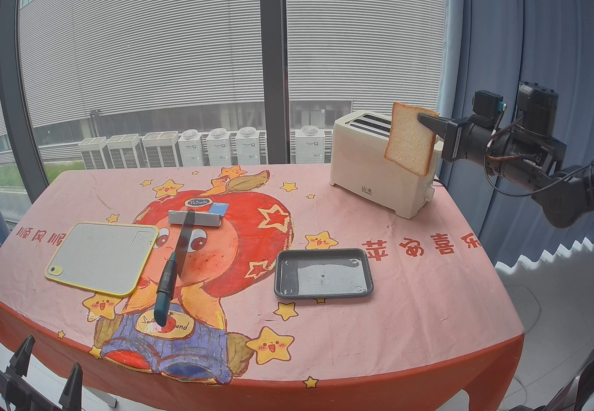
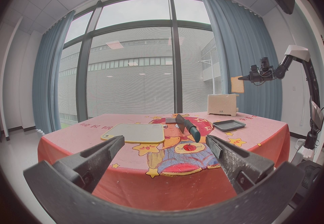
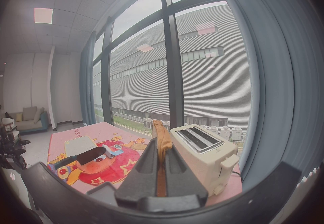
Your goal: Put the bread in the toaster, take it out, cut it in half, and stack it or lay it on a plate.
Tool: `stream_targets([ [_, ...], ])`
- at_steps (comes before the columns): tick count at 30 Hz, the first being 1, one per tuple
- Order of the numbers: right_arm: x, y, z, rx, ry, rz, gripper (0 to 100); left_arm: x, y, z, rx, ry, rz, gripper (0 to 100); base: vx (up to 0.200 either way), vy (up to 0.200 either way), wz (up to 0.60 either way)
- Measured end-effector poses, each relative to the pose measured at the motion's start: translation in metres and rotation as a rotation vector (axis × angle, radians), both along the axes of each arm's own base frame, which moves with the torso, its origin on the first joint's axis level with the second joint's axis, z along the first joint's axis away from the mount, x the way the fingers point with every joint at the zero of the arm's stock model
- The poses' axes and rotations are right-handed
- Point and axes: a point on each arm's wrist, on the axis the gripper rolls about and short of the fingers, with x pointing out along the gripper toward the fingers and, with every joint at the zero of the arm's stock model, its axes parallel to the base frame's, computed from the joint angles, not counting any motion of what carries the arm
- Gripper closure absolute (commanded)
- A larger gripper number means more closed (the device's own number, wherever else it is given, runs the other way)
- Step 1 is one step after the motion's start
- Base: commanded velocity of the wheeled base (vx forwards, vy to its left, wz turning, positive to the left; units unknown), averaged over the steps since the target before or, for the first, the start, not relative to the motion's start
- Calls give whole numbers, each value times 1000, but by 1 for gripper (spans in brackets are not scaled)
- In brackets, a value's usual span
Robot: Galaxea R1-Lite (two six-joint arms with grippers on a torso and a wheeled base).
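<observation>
Left gripper spread wide at bottom left corner, pink cartoon tablecloth across the middle, cream toaster upper right, cutting board left, dark tray centre, knife between them, right gripper pinching bread slice above toaster's right end

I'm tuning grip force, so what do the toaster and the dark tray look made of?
Toaster: probably a plastic shell, cream with a smooth semi-matte finish, given the soft highlights and rounded moulded corners. Tray: dark grey and glossy. Its floor mirrors bright light, so it may be plastic or coated metal; the look leaves that open.
</observation>
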Motion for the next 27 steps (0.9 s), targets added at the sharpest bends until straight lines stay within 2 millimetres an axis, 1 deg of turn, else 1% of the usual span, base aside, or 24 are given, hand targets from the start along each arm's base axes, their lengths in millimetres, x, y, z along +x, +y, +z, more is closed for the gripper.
stream_targets([
  [9, -34, -4, -12, 19, -6, 13, 100, 0, 0, 0, 0, 0, 0, 0, 0, 0, 0],
  [17, -61, -12, -17, 62, -33, 10, 100, 0, 0, 0, 0, 0, 1, 0, 0, 0, 0],
  [27, -82, -16, -25, 71, -55, 16, 100, 0, 0, 0, 0, 0, 0, 0, 0, 0, 0],
])
